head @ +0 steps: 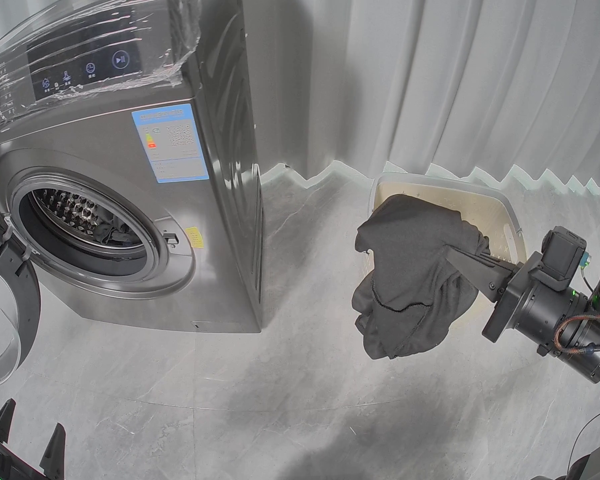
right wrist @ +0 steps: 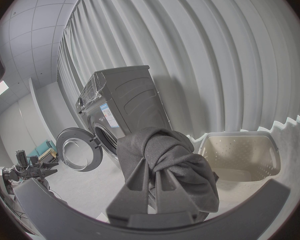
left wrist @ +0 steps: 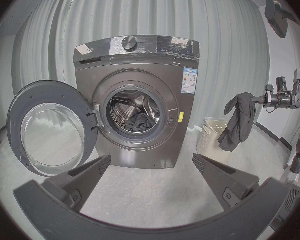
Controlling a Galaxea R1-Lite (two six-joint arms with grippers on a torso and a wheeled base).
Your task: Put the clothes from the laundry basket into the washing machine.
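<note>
My right gripper [head: 455, 256] [right wrist: 155, 170] is shut on a dark grey garment [head: 407, 275] [right wrist: 171, 160] [left wrist: 238, 120], which hangs in the air over and in front of the cream laundry basket [head: 493, 211] [right wrist: 243, 154] [left wrist: 211, 139]. The grey washing machine [head: 133, 161] [left wrist: 136, 100] [right wrist: 123, 97] stands at the left with its round door [head: 3, 301] [left wrist: 50, 127] swung open. Dark clothes [left wrist: 138, 122] lie in its drum [head: 87, 225]. My left gripper [head: 27, 435] [left wrist: 150, 165] is low at the near left, open, nothing between its fingers, facing the machine's opening.
White curtains [head: 447, 68] hang behind the machine and basket. The pale marble floor [head: 280, 368] stretches between the machine and the basket. The open door juts out toward my left arm.
</note>
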